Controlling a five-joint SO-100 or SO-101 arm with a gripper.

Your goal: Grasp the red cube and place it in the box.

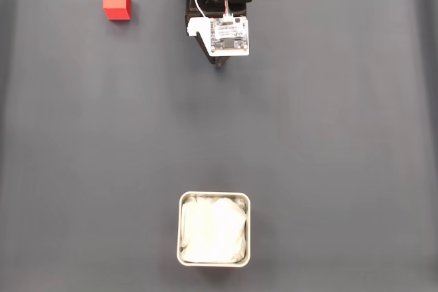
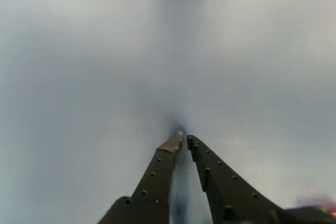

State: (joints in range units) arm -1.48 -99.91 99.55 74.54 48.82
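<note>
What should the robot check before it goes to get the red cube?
1. Red cube easy to reach, nothing on or beside it: ok.
2. Hand empty: ok, nothing sits between the fingers in the wrist view.
3. Hand open wide enough for the cube: not ok, the fingertips are nearly together.
4. Hand lined up with the cube: not ok, in the fixed view the cube lies well to the left of the arm.
5. Box free for the cube: ok, just white lining inside.
</note>
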